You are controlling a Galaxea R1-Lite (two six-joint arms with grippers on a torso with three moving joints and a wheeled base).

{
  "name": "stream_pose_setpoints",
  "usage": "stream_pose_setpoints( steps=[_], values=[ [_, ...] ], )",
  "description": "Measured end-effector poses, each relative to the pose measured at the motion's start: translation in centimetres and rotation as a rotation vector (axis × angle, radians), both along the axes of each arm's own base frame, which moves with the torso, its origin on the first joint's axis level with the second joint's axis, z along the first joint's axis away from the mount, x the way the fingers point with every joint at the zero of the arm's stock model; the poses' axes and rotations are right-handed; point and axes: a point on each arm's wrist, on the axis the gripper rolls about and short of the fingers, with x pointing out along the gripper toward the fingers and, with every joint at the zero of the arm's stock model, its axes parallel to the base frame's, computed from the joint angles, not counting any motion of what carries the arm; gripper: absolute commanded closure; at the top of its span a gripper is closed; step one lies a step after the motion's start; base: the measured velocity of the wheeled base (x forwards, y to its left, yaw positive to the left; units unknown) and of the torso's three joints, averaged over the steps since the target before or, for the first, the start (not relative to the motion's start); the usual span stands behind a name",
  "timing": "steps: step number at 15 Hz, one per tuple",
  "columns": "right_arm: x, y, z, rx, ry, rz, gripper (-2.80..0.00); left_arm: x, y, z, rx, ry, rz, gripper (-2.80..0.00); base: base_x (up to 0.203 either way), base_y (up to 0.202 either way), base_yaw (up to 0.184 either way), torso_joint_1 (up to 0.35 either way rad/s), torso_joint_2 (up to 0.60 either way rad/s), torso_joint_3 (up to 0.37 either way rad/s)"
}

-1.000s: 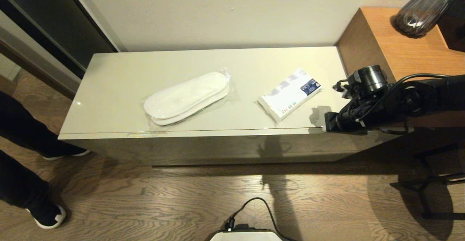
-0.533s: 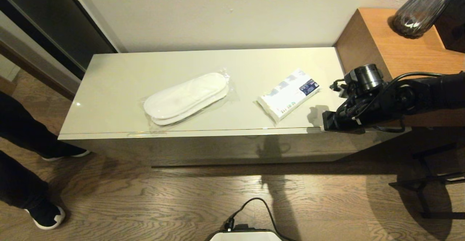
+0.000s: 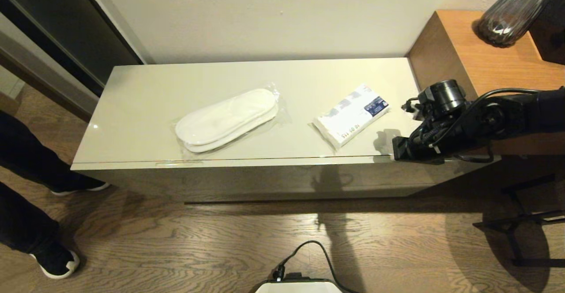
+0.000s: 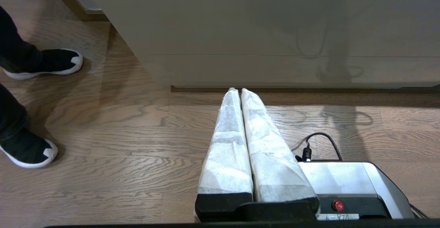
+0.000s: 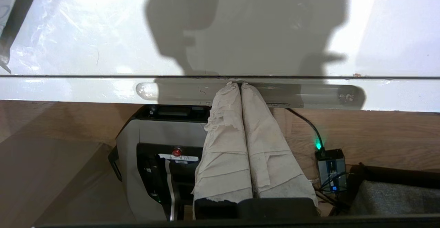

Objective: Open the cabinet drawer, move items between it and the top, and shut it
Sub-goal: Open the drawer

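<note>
The cabinet drawer [image 3: 265,180] is pushed in, with only a thin seam under the top [image 3: 145,94]. On the top lie the wrapped white slippers [image 3: 227,118] and, to their right, the tissue pack [image 3: 352,114]. My right gripper [image 3: 394,152] is shut at the cabinet's front right edge. In the right wrist view its padded fingertips [image 5: 240,83] rest together in the drawer's right slot handle [image 5: 302,95]. My left gripper [image 4: 237,90] is shut and empty, parked low over the floor in front of the drawer front [image 4: 240,22].
A higher orange-brown wooden surface [image 3: 485,50] with a dark glass vase [image 3: 512,15] adjoins the cabinet on the right. A person's legs and shoes [image 3: 53,260] stand at the left. My base [image 3: 300,286] and its cable sit in front, and a black frame [image 3: 521,227] at right.
The right arm has shifted very slightly left along the cabinet's front edge. The drawer, slippers and tissue pack have not moved.
</note>
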Motion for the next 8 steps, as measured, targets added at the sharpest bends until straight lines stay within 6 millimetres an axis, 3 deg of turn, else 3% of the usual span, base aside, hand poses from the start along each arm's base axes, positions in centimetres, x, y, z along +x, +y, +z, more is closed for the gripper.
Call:
stream_pose_setpoints(
  steps=[8],
  values=[
    [-1.6,-0.3,-0.6,0.016,0.044,-0.033,0.0,0.0,0.0,0.0,0.0,0.0,0.0,0.0,0.0,0.0,0.0,0.0,0.0,0.0]
  ],
)
